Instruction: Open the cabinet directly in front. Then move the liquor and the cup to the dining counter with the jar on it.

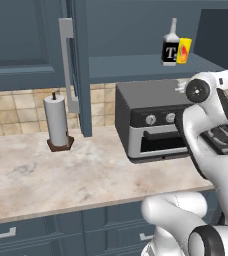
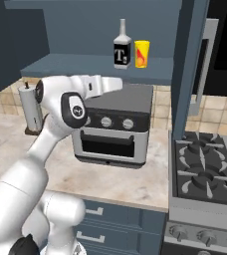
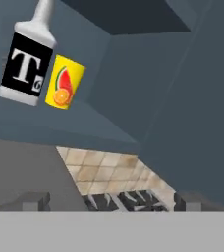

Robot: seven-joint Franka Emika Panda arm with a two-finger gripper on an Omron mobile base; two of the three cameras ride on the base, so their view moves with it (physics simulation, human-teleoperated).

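Note:
The cabinet (image 1: 136, 67) stands open, its doors (image 1: 79, 65) swung out to either side. On its lower shelf the liquor (image 1: 170, 44) (image 2: 122, 47) stands upright, a black-labelled bottle with a white T. The yellow cup (image 1: 184, 50) (image 2: 142, 54) stands just to its right. In the hand view the liquor (image 3: 26, 61) and the cup (image 3: 64, 82) appear tilted at the upper left. My gripper (image 2: 116, 83) (image 3: 109, 202) hovers over the toaster oven, below and in front of the shelf, open and empty, its fingertips (image 3: 33, 199) far apart. The dining counter and the jar are out of view.
A grey toaster oven (image 1: 151, 122) (image 2: 113, 124) sits on the beige counter (image 1: 46, 175) under the shelf. A paper towel roll (image 1: 56, 122) stands at the back left. A gas stove (image 2: 207, 169) lies to the right. The open right door (image 2: 190, 64) hangs beside the stove.

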